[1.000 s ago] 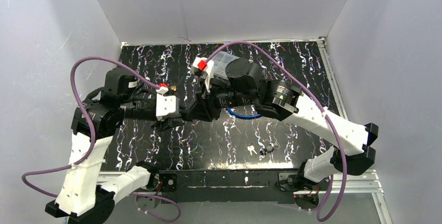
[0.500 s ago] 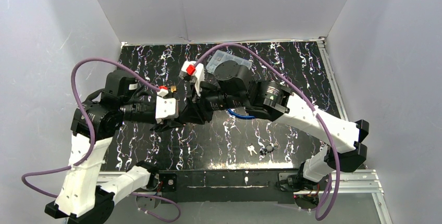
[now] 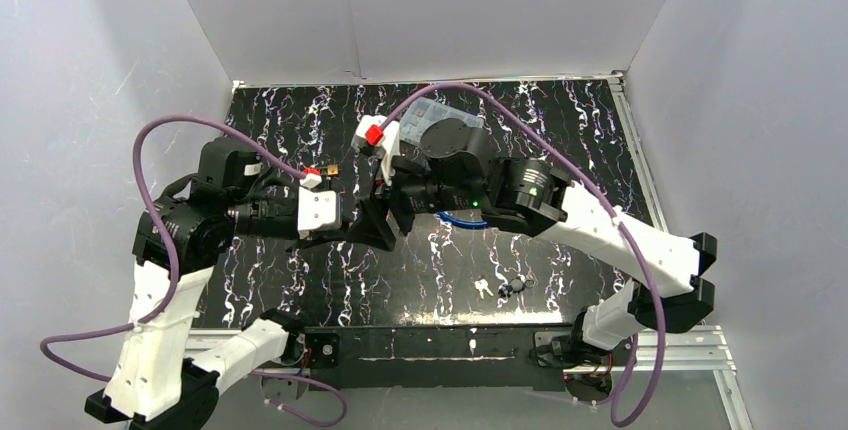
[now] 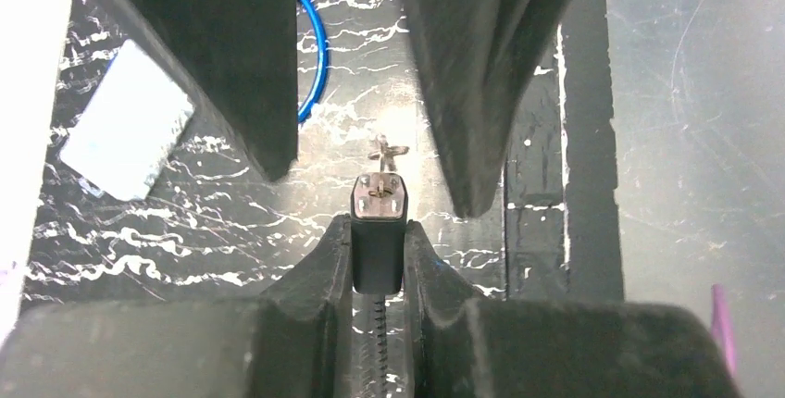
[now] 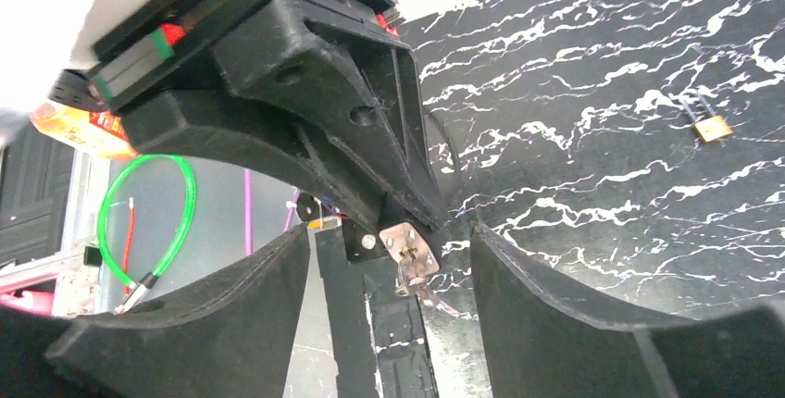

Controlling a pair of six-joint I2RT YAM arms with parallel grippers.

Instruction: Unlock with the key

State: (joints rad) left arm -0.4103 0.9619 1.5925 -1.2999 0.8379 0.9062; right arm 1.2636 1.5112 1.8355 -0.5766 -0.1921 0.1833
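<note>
Black table top (image 3: 580, 140) veined with white, grey walls on three sides. Both arms reach in and meet above the middle of it, tool ends facing each other.

Left gripper (image 4: 378, 231): fingers pressed together on a small black lock (image 4: 378, 254), one finger flat against each side of its body. The lock is held off the table, its metal end face turned toward the other arm. The key (image 4: 386, 150) sits in that end face and sticks out of it. From the right wrist camera it droops slightly below the face, with something small dangling from it, too small to make out.

Right gripper (image 5: 389, 231): fingers spread wide, one on either side of the key and the lock's end. There is a clear gap on both sides, and neither finger touches key or lock.

Elsewhere on the table:
- A small brass padlock (image 5: 710, 127) lies on its own, beyond the left wrist.
- A blue cord loop (image 4: 313, 55) lies under the right arm's wrist.
- A pale see-through packet (image 4: 125, 134) lies toward the back, partly under the right arm.
- Loose silvery keys (image 3: 484, 287) and a small dark piece (image 3: 515, 283) lie near the front edge, well apart from both grippers.

Purple cables (image 3: 150, 150) arc over each arm.
</note>
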